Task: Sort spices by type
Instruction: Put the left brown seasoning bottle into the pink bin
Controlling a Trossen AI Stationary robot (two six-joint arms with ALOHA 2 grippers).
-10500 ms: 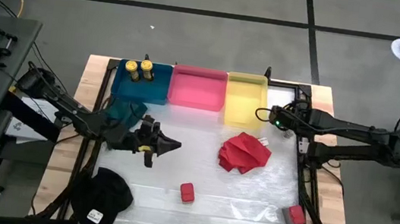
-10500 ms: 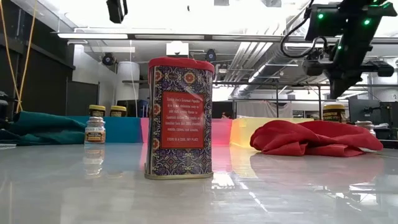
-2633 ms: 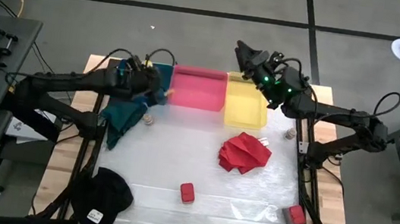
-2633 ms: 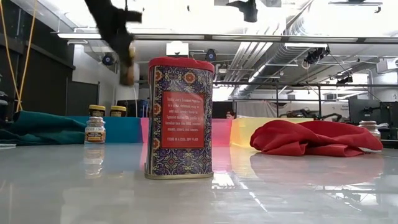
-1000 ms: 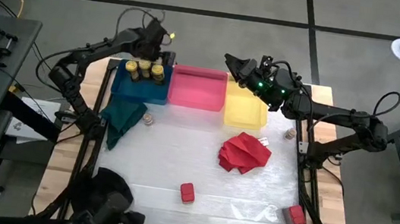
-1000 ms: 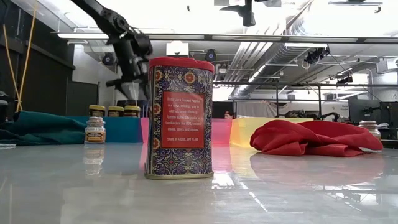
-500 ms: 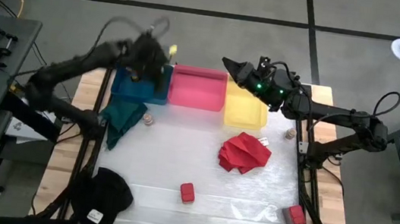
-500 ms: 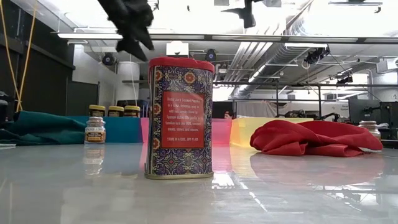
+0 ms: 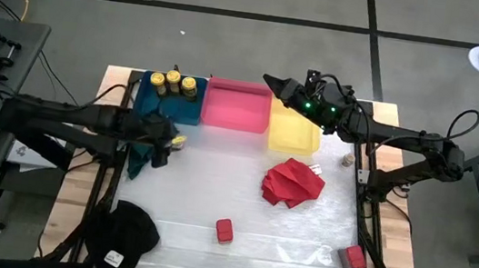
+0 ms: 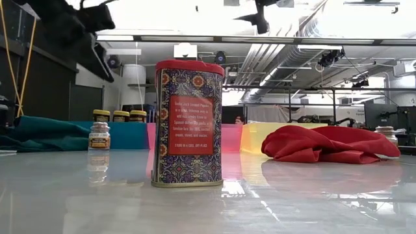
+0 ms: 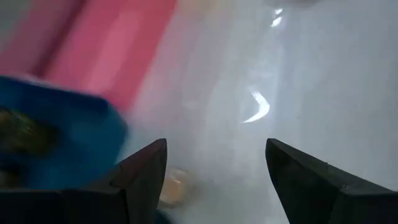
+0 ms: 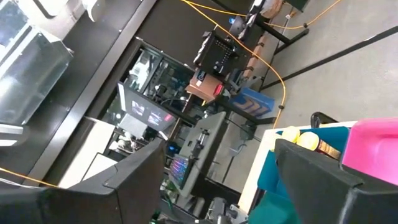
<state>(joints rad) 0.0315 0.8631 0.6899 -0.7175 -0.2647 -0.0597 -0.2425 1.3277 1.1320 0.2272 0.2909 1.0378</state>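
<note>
Claws are both standing wide and holding nothing. The left gripper (image 9: 164, 149) is hovering above the table, with the small pale jar (image 9: 178, 142) standing just beside its fingertips, near the blue bin (image 9: 144, 104) where three yellow-lidded jars (image 9: 172, 83) are sitting. The right gripper (image 9: 270, 85) is hanging over the yellow bin. Two red tins (image 9: 224, 231) are lying well apart from both.

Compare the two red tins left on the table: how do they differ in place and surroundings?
The front-centre red tin stands in open table, far from either arm; the right-hand red tin sits at the table's right front corner, against the frame rail. Both are red, boxy, outside every bin, and untouched.
</note>
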